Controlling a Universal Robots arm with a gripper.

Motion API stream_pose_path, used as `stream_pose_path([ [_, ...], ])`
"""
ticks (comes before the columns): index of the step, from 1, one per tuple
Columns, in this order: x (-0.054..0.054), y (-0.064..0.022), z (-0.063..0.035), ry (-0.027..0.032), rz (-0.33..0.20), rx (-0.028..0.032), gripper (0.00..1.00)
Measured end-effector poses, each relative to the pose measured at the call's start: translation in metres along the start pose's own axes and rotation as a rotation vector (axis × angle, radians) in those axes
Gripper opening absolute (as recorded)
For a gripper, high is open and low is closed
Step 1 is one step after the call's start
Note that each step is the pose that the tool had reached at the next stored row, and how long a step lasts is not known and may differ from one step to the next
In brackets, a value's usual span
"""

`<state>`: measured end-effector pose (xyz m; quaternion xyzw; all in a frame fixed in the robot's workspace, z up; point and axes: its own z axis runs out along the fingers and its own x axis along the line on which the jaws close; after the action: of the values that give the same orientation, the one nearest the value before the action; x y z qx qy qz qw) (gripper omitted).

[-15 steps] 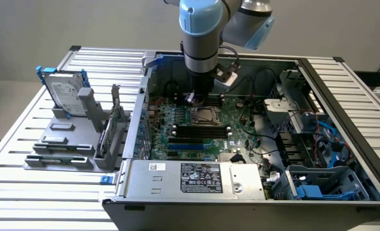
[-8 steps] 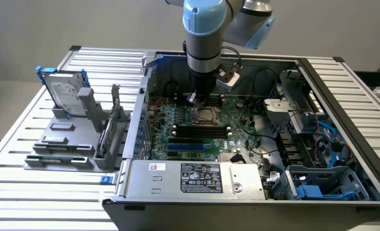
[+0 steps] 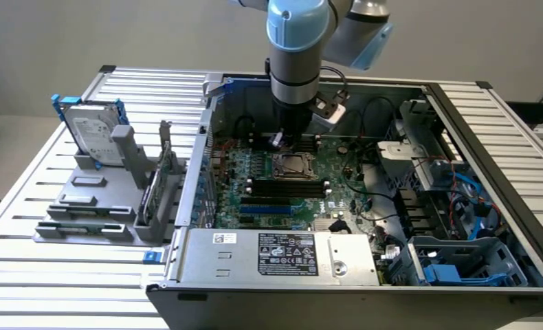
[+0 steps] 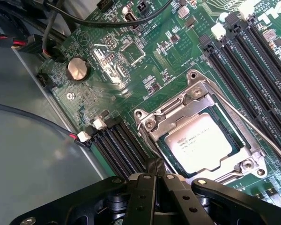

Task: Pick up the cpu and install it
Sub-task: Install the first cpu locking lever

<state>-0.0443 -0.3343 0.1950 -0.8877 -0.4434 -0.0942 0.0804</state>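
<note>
The cpu [image 4: 198,139] lies flat in the metal-framed socket [image 4: 145,119] of the green motherboard [image 4: 154,65], its silver top showing. The gripper [image 4: 155,180] hangs just beside the socket's edge with its fingers pressed together and nothing between them. In the exterior view the arm [image 3: 296,62] reaches down into the open computer case [image 3: 400,275], above the socket.

Small square cpu [image 4: 199,139]: dull brushed-silver metal top, matt, printed text. Socket frame [image 4: 193,91] around it: bright, smooth metal with shiny screws. Green motherboard [image 4: 91,89]: glossy lacquered surface. Round coin cell [image 4: 77,69]: polished metal. Black gripper [image 4: 155,180]: matt metal links. Ribbed silver table [image 3: 33,206]: satin aluminium slats.
</note>
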Motion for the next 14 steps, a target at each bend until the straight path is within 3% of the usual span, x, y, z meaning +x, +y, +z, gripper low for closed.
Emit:
stream_pose_path([
  [14, 0.0063, 0.0086, 0.0011, -0.0071, 0.003, 0.0093, 0.11],
])
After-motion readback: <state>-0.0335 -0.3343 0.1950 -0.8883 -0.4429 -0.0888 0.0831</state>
